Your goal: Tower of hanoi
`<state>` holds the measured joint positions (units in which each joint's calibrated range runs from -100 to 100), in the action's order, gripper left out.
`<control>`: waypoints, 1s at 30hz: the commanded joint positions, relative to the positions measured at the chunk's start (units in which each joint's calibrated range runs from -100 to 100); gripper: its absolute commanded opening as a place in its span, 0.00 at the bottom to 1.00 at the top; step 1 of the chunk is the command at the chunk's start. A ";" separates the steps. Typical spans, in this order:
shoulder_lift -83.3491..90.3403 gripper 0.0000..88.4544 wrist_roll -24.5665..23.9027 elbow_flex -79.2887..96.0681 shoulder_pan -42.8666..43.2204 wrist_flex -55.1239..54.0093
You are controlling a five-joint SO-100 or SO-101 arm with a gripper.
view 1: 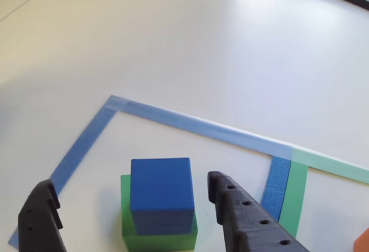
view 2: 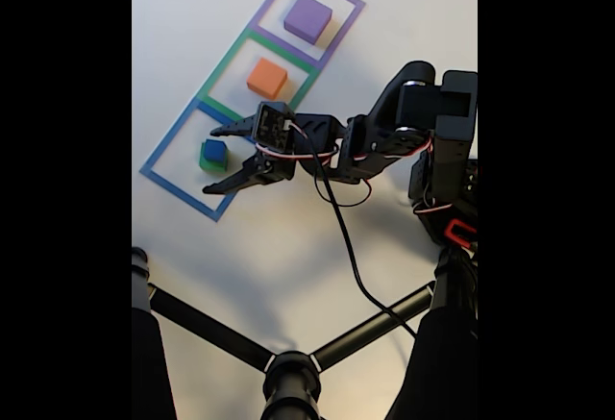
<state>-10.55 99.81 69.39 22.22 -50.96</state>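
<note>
The tool (view 2: pixel 219 160) stood wide open and held nothing, its two black fingers (view 1: pixel 248 217) flanking one blue cube (view 1: pixel 161 196) without touching it. That cube sat on one green cube (view 1: pixel 158 239), both inside the blue tape square (view 2: pixel 170 155). Beyond them, in the fixed view, one orange block (view 2: pixel 267 78) lay in the green tape square (view 2: pixel 231 57), and one purple slab (view 2: pixel 307 17) in the purple tape square (view 2: pixel 348 0): four blocks, three squares, all on the white worktop (view 2: pixel 288 247).
</note>
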 commanded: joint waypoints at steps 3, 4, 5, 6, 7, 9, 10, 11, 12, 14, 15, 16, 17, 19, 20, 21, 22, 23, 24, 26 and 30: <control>0.69 0.29 0.19 -1.28 1.08 -1.45; 0.78 0.29 0.19 -1.19 1.08 -1.45; 0.78 0.28 0.19 -1.01 1.08 -1.45; 0.86 0.28 0.19 -0.92 1.15 -1.45; 0.86 0.28 0.19 -0.92 1.15 -1.45; 0.86 0.26 0.19 -0.83 1.15 -1.45; 0.78 0.25 0.19 -0.83 1.15 -1.45; 0.69 0.24 0.19 -0.83 1.15 -1.45; 0.69 0.22 0.19 -0.92 1.15 -1.45; 0.45 0.21 0.19 -1.01 1.23 -1.45; 0.45 0.21 0.19 -1.19 1.23 -1.45; 0.45 0.20 0.19 -1.19 1.23 -1.45; 0.37 0.19 0.19 -1.28 1.31 -1.45; 0.29 0.18 0.19 -1.28 1.23 -1.45; 0.21 0.17 0.19 -1.28 1.23 -1.45; 0.13 0.16 0.19 -1.28 1.23 -1.45; 0.13 0.16 0.19 -1.28 1.31 -1.45; 0.13 0.16 0.19 -1.28 1.38 -1.45; 0.13 0.15 0.19 -1.28 1.53 -1.45; 0.29 0.13 0.19 -1.28 1.84 -1.45; 0.29 0.09 0.19 -1.37 2.14 -1.45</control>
<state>-10.89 99.62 69.22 23.91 -50.96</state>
